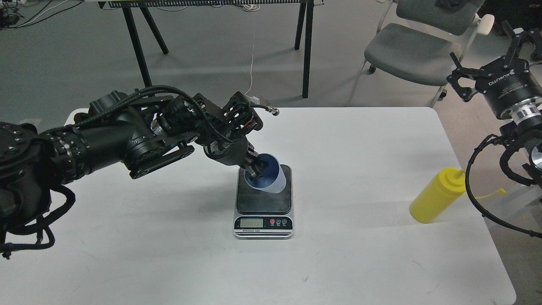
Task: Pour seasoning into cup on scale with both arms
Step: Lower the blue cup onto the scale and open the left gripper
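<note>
The light-blue ribbed cup (272, 180) is tilted over the dark platform of the scale (263, 202), its mouth facing up and left. My left gripper (254, 170) is shut on the cup's near rim, one finger inside and one outside. I cannot tell if the cup's base touches the platform. The yellow squeeze bottle of seasoning (434, 197) stands at the table's right edge, its cap strap hanging to the right. My right gripper (480, 44) is open and empty, raised past the table's far right corner, well above and behind the bottle.
The white table (360, 254) holds only the scale and the bottle. A grey chair (408, 51) stands behind the far right corner. Black table legs (307, 46) stand on the floor behind. My right arm's cables (478, 199) hang beside the bottle.
</note>
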`<state>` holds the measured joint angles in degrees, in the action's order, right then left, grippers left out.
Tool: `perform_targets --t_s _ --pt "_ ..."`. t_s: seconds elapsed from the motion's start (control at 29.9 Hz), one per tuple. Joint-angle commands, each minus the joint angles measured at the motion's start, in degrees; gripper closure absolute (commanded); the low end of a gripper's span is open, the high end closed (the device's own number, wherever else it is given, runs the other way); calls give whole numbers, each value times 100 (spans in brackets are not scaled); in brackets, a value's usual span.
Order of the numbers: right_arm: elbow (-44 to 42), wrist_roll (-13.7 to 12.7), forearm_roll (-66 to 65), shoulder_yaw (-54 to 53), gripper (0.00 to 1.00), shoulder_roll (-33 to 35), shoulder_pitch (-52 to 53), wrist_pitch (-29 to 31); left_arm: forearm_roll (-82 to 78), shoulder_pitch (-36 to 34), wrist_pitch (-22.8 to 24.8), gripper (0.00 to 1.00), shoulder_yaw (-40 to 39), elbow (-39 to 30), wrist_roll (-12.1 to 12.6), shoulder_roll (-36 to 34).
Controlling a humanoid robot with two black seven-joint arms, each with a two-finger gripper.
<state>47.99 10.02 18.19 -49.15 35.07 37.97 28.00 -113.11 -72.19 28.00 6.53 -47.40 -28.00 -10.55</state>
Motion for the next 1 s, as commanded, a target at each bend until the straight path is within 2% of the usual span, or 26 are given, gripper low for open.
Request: perform_targets --t_s 0.0,0.17,0.47,0.97 --pt "0 0 0 2 0 -9 0 0 9 -6 0 94 6 12 0 1" --pt "0 0 0 -7 0 -17 0 0 0 3 0 92 15 12 0 9" --pt "-9 0 0 -7 0 -17 0 0 17 -6 0 81 -29 3 0 18" --pt "0 0 0 -7 0 -17 0 0 123 -76 0 77 -46 3 0 10"
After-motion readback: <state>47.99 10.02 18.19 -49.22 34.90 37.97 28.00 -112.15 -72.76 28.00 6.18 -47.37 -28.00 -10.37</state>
